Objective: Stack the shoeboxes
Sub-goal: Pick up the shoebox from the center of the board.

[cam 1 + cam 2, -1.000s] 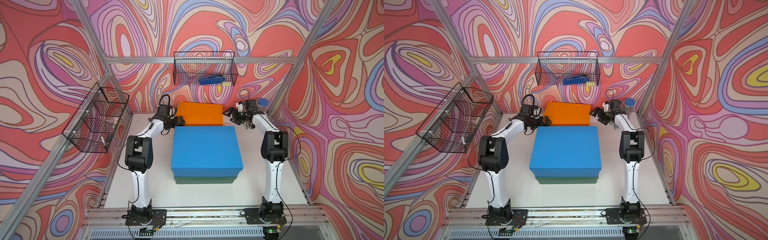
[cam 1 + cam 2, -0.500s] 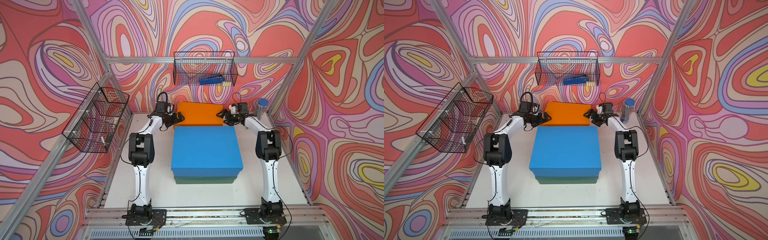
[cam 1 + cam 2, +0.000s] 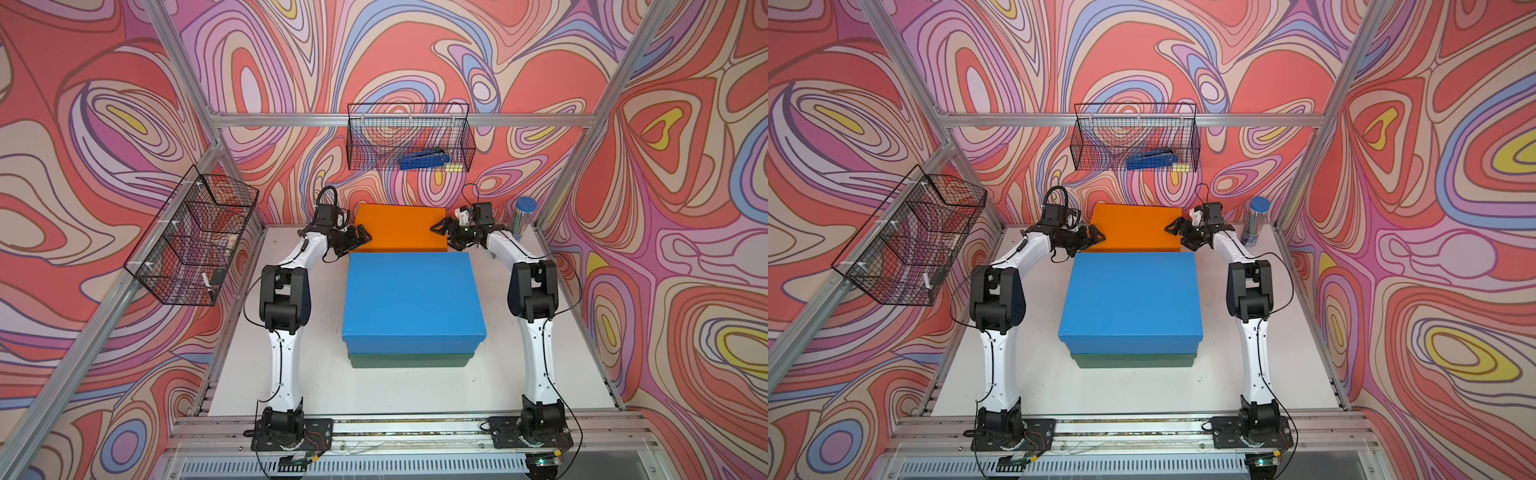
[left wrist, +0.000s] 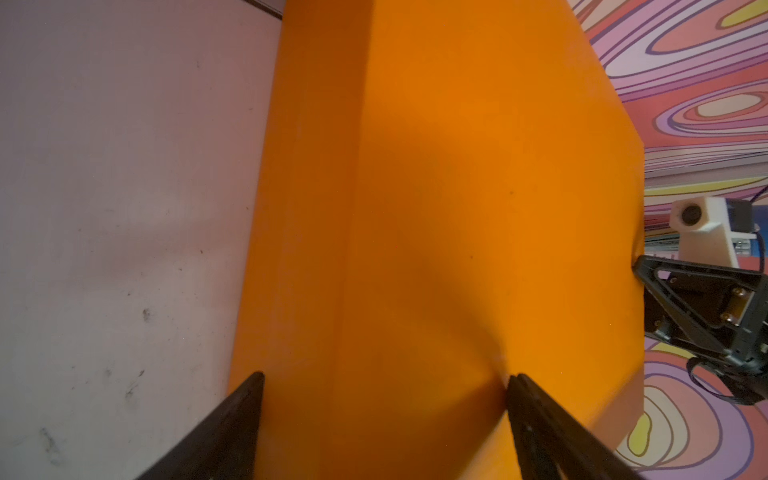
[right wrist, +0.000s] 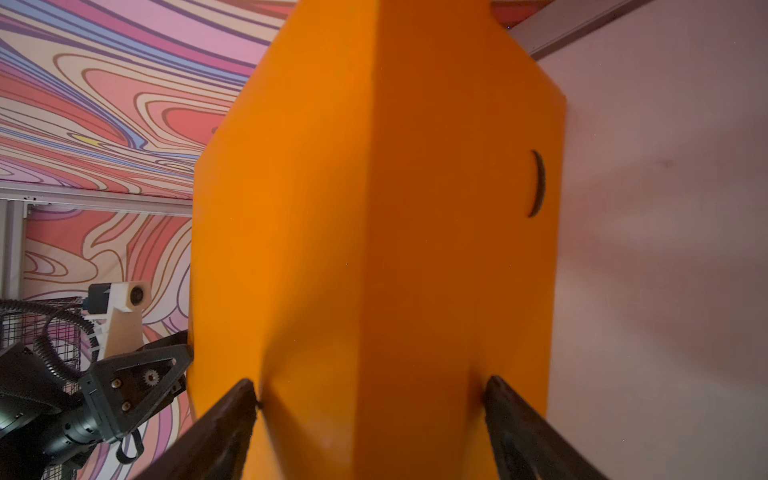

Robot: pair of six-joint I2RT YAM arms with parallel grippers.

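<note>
Clamping orange shoebox (image 3: 399,226) at both ends

— Where can a gripper pass on the white tabletop (image 3: 415,390)?
— Along the near edge, where the strip lies bare. The lanes on either side, between the boxes and the arms, are free too.
— And further back?
— Crowded. The orange lidded cardboard box (image 3: 399,226) sits just behind the blue lidded cardboard box (image 3: 411,295), which rests on the dark green cardboard box (image 3: 409,359). Any gap between them is hidden. The left gripper (image 3: 358,240) and right gripper (image 3: 444,237) are closing on the orange box's ends. A clear cylinder with a blue cap (image 3: 524,216) stands in the back right corner.
— Overhead?
— A black wire basket (image 3: 374,141) hangs on the back wall above the orange box.
</note>
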